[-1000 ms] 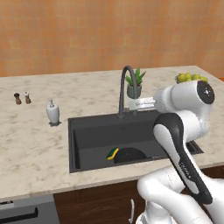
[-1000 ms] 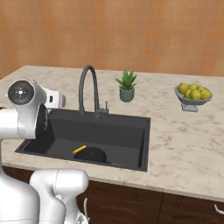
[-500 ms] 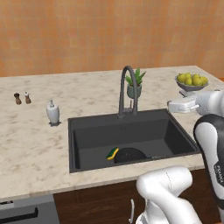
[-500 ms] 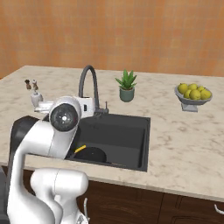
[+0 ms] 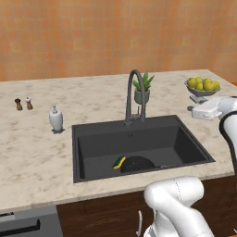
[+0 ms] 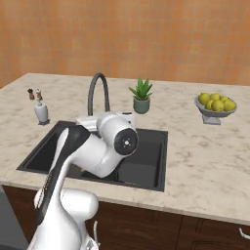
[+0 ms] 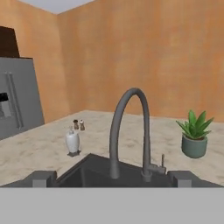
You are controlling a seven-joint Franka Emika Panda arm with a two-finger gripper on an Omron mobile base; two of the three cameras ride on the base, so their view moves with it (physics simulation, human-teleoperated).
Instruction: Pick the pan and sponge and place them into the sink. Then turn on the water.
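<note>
From the left base view, a marble counter point(image 5: 32, 152) under an orange wall carries the sink point(image 5: 83, 152), where the pan point(image 5: 137, 164) and sponge point(image 5: 119, 162) already lie at the front, touching. The right base view shows the faucet point(image 6: 96, 88) running no water. In the hand view the gripper point(image 7: 112, 178), jaws wide apart and empty, faces the faucet's small lever point(image 7: 162, 160), so turning on the water remains.

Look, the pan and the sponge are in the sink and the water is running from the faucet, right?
Not quite. The pan and sponge are in the sink, but no water is running: the left base view shows nothing falling from the faucet tip.
</note>
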